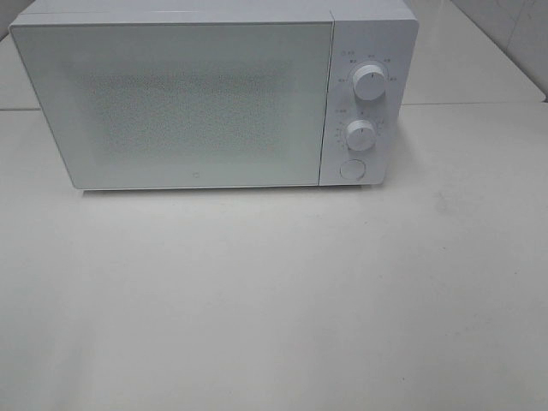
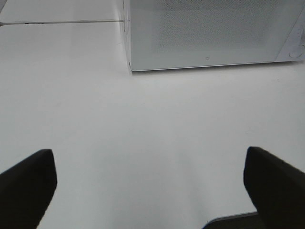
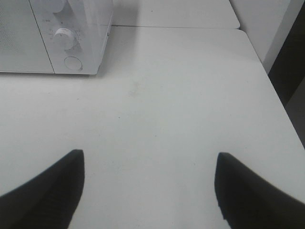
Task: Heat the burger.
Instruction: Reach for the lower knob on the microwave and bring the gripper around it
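Observation:
The burger is not in view in any frame. A white microwave (image 1: 171, 103) stands at the back of the white table with its door shut. It has two round knobs (image 1: 369, 82) and a round button (image 1: 351, 169) on its right panel. It also shows in the left wrist view (image 2: 209, 33) and in the right wrist view (image 3: 57, 33). My left gripper (image 2: 150, 186) is open and empty above the table, in front of the microwave. My right gripper (image 3: 150, 191) is open and empty above the table, to the right of the microwave. Neither gripper shows in the high view.
The white table (image 1: 274, 300) spreads in front of the microwave. Its right edge (image 3: 279, 109) shows in the right wrist view, with a dark gap beyond it. A seam between table tops (image 2: 57, 21) runs behind on the left.

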Tool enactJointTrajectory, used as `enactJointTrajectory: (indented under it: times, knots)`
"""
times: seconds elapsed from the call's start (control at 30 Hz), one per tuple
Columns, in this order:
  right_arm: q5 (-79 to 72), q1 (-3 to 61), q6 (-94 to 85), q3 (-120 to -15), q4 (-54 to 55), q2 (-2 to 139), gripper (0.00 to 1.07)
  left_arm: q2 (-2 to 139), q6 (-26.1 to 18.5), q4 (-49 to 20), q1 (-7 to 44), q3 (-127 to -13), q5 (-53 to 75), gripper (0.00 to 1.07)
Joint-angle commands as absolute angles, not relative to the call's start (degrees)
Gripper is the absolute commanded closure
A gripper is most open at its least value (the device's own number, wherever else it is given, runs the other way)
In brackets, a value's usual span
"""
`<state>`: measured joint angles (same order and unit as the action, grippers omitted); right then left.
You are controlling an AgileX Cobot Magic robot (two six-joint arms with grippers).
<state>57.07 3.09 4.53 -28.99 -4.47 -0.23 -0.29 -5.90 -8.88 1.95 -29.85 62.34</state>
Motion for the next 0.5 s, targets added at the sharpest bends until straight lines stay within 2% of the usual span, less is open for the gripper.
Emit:
enactJointTrajectory:
  times: [0.03, 0.5]
  knots:
    - [55.1, 2.7, 4.3, -29.7, -4.8, 1.1, 0.32, -1.5, -5.8, -9.4, 1.8, -29.9, 61.5, 0.06]
    - [38.0, 2.7, 4.6, -27.2, -4.7, 14.0, 0.31, -1.5, -5.8, -9.4, 1.8, -29.9, 61.5, 0.06]
